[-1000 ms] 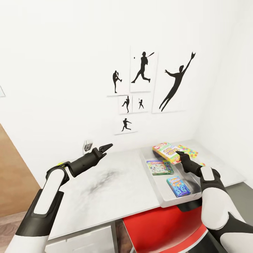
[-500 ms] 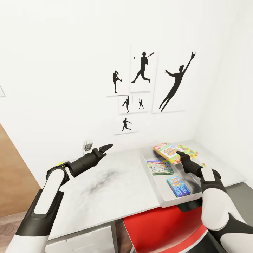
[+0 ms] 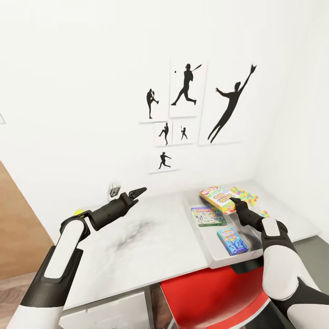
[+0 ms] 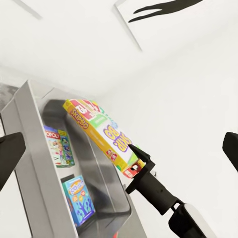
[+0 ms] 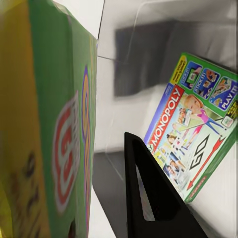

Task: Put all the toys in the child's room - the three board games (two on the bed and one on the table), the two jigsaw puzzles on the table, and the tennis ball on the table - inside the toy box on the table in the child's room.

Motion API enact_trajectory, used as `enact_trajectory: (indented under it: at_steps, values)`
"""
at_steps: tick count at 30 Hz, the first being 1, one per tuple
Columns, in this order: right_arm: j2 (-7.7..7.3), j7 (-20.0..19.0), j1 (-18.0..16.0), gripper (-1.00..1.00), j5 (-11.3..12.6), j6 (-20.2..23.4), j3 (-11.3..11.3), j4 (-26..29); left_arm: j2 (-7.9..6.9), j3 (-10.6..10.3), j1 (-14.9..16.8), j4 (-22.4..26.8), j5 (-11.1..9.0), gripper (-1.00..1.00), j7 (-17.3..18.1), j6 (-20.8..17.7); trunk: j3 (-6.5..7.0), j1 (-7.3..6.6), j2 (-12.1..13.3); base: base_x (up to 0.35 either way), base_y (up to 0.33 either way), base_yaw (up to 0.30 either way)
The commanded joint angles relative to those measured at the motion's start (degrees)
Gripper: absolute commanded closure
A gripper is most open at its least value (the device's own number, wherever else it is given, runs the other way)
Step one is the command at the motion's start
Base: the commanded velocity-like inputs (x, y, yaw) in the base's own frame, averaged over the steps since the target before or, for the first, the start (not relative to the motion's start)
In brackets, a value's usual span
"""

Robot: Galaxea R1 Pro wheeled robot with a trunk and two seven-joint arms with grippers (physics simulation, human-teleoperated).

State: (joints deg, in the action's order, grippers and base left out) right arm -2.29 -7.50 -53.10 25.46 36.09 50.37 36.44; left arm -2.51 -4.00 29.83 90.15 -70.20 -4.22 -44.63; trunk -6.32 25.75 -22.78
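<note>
Not much moved in the last second. The head camera tipped a bit, so the wall posters (image 3: 192,112) sit slightly higher in the head view, that's the view shifting, not them. The right gripper (image 3: 234,199) still clamps the Skip-Bo box (image 3: 218,197) and has eased it a touch down and toward the toy box's (image 3: 201,240) front, baring more of the jigsaw puzzle (image 3: 245,195).

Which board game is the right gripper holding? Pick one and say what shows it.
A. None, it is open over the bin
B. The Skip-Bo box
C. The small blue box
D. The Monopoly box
B: the right gripper is clamped on a corner of the Skip-Bo box, held tilted above the toy box, while the Monopoly box and the small blue box lie flat on its floor.
</note>
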Motion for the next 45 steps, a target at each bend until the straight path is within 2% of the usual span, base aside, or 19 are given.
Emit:
enact_trajectory:
  at_steps: [1, 35, 45]
  values:
    - [0.03, -0.17, -0.09, 1.00, 0.11, 0.38, 0.34, 0.03, -0.03, -0.04, 0.06, 0.04, -0.55, -1.00, -0.44, -0.11, -0.22, 0.03, -0.14, 0.000, 0.000, 0.008]
    - [-0.23, -0.11, 0.08, 1.00, 0.12, 0.39, 0.36, 0.03, -0.10, 0.05, 0.06, 0.03, -0.47, -1.00, -0.46, -0.11, -3.34, 0.03, -0.14, 0.000, 0.000, 0.001]
    - [-0.27, 1.00, 0.10, 1.00, 0.12, 0.39, 0.42, 0.03, -0.11, 0.05, 0.06, 0.03, -0.46, -1.00, -0.44, -0.11, -4.25, 0.03, -0.14, 0.000, 0.000, 0.000]
